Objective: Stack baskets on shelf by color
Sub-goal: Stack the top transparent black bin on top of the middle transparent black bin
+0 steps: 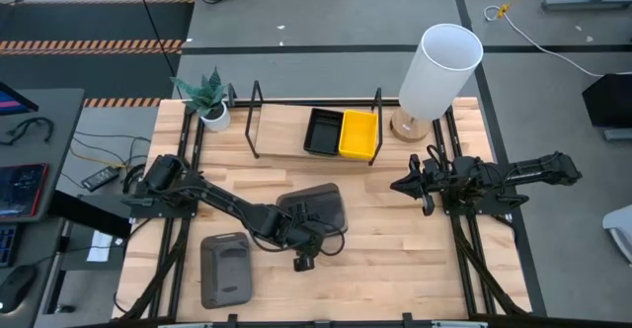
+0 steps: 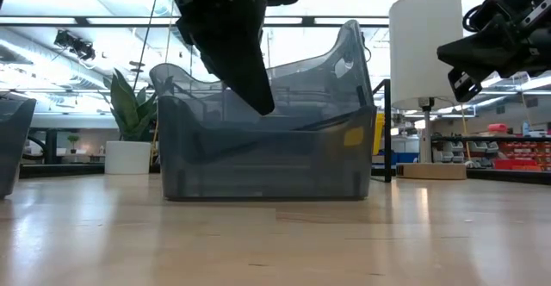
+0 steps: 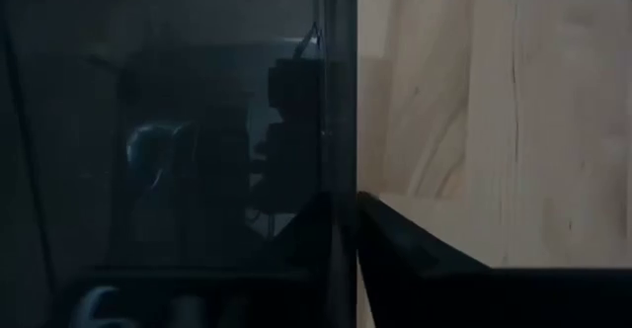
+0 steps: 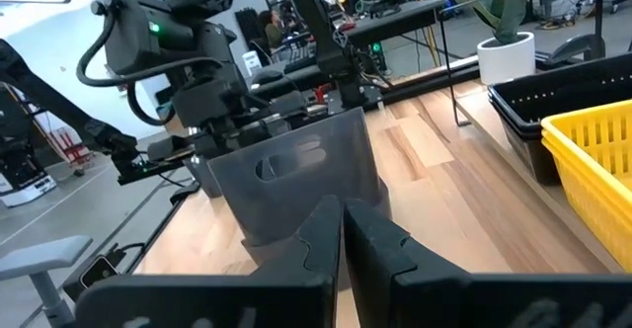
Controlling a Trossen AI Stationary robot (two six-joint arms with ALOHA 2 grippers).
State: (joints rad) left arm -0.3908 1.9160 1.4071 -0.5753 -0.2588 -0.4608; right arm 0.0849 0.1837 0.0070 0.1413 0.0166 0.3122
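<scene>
Two dark grey baskets [image 1: 316, 209] sit nested at the table's middle. The lower one [image 2: 258, 170] stands flat on the table, and the upper one [image 2: 344, 62] is tilted inside it, its right end raised. My left gripper [image 1: 296, 231] is shut on the upper basket's near wall. A third grey basket [image 1: 225, 269] stands on the table near the front left. The shelf [image 1: 286, 135] at the back carries black baskets [image 1: 323, 130] and yellow baskets [image 1: 357, 135] side by side. My right gripper [image 1: 410, 183] waits shut and empty at the right, above the table. My left gripper holds the upper grey basket by its wall [image 3: 331, 150], near the rim on the basket's near side. One finger [image 3: 425, 259] is outside the wall and the other is behind the translucent wall, inside. The fingers [image 2: 245, 62] slant down from above. The basket is tilted, its lower part resting in the other grey basket.
A white lamp [image 1: 439, 66] stands at the back right beside the shelf, and a potted plant [image 1: 209, 101] at the back left. Bare wood [image 1: 395, 259] lies at the front right of the table.
</scene>
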